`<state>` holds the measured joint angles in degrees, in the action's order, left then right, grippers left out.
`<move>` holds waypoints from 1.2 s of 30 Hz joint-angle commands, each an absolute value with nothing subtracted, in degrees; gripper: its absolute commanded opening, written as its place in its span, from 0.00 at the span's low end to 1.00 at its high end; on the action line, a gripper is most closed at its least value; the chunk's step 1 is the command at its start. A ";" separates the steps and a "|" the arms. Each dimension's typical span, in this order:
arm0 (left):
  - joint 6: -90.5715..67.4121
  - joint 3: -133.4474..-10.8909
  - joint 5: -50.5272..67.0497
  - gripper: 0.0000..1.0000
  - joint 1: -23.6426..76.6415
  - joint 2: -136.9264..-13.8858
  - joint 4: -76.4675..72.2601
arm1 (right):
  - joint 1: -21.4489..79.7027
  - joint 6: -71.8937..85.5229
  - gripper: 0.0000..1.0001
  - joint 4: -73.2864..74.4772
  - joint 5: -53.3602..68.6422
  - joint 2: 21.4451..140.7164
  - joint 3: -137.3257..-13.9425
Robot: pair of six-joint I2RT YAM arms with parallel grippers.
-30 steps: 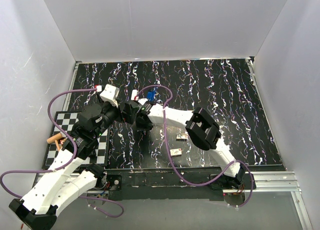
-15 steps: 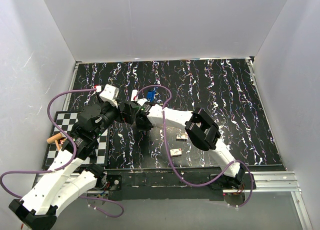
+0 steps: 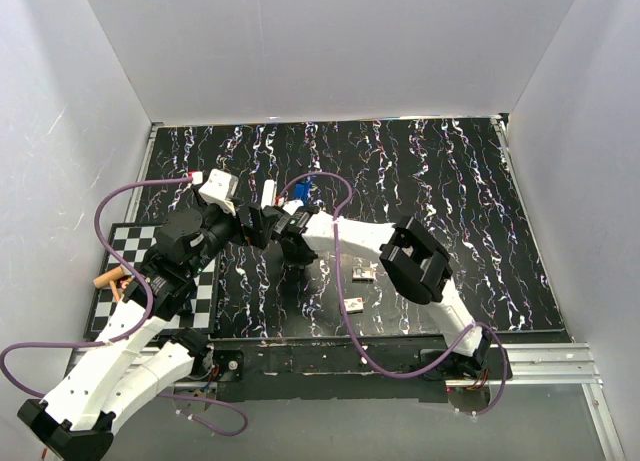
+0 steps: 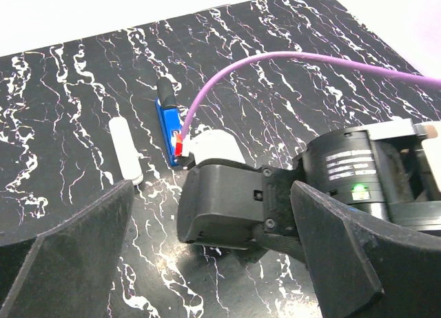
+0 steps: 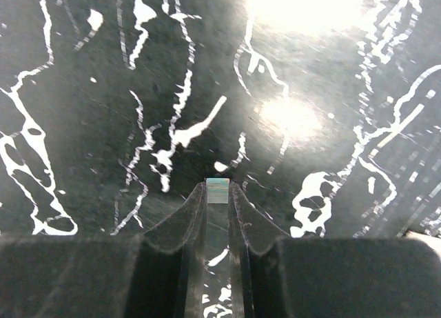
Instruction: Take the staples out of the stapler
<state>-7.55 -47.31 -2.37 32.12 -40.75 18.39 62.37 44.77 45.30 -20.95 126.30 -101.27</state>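
Right claw [image 5: 218,202] is clenched on a small silvery staple strip [image 5: 218,190] over the tabletop [image 5: 83,90]. Left claw [image 4: 212,187] is spread wide, grasping nothing. The blue stapler [image 4: 167,128] is seen upper left of centre in the left wrist view. The strip is judged light and brittle, best pinched by its flat sides.

Both the left arm [image 3: 120,359] and the right arm [image 3: 355,236] have white shells with black joint housings. Purple cable [image 4: 310,54] trails along them. At 3 o'clock, a green light [image 4: 358,190] glows on a black cylindrical wrist. The tool fingers [image 5: 176,228] are matte black wedges.
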 commanded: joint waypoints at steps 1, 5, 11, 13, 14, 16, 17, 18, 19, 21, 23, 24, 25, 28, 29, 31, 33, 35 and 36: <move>-7.29 -47.37 -2.73 0.98 32.17 -40.17 18.19 | 61.96 45.09 0.18 46.50 -23.38 118.58 -96.96; -7.29 -47.29 -2.73 0.98 32.17 -40.25 18.19 | 61.79 45.88 0.17 44.91 -23.73 113.22 -90.72; -7.29 -47.20 -2.81 0.98 32.17 -40.78 18.19 | 61.00 47.37 0.17 43.24 -23.73 105.22 -82.19; -7.29 -47.29 -2.90 0.98 32.17 -41.04 18.19 | 60.56 47.72 0.17 43.24 -23.99 102.93 -80.08; -7.29 -47.29 -2.90 0.98 32.17 -41.13 18.19 | 60.30 47.72 0.17 43.33 -24.17 101.88 -78.85; -7.29 -47.28 -2.90 0.98 32.17 -41.31 18.19 | 59.94 47.99 0.17 43.50 -24.34 100.12 -77.00; -7.29 -47.29 -2.90 0.98 32.17 -41.40 18.11 | 59.68 47.99 0.17 43.68 -24.52 99.15 -75.60; -7.29 -47.29 -2.90 0.98 32.17 -41.48 18.11 | 59.42 48.34 0.17 43.68 -24.70 98.36 -74.63; -7.38 -47.29 -2.81 0.98 32.17 -41.57 18.19 | 59.15 48.60 0.17 43.59 -24.87 97.39 -73.49; -7.38 -47.29 -2.64 0.98 32.17 -41.75 18.11 | 58.80 48.95 0.17 43.24 -24.96 95.98 -71.46; -7.38 -47.29 -2.64 0.98 32.17 -41.84 18.11 | 58.10 49.30 0.17 42.98 -25.05 94.75 -69.71; -7.38 -47.29 -2.55 0.98 32.17 -41.84 18.11 | 57.75 49.31 0.17 42.72 -24.96 94.31 -68.91; -7.38 -47.20 -2.55 0.98 32.17 -41.92 18.19 | 57.40 49.48 0.17 42.63 -24.87 93.96 -68.21; -7.38 -47.29 -2.46 0.98 32.17 -42.10 18.11 | 56.25 49.57 0.17 41.84 -24.70 93.08 -66.45; -7.38 -47.29 -2.46 0.98 32.17 -42.19 18.11 | 55.90 49.57 0.17 41.57 -24.70 92.99 -65.92; -7.38 -47.29 -2.55 0.98 32.17 -42.10 18.11 | 54.85 49.31 0.17 41.22 -24.44 92.73 -65.22; -7.38 -47.29 -2.46 0.98 32.17 -42.19 18.11 | 53.97 49.13 0.17 40.96 -24.26 92.72 -64.60; -7.38 -47.29 -2.37 0.98 32.17 -42.10 18.11 | 53.35 48.87 0.17 40.52 -24.08 92.55 -63.99; -7.38 -47.29 -2.29 0.98 32.17 -42.10 18.19 | 53.00 48.78 0.17 40.26 -24.00 92.55 -63.64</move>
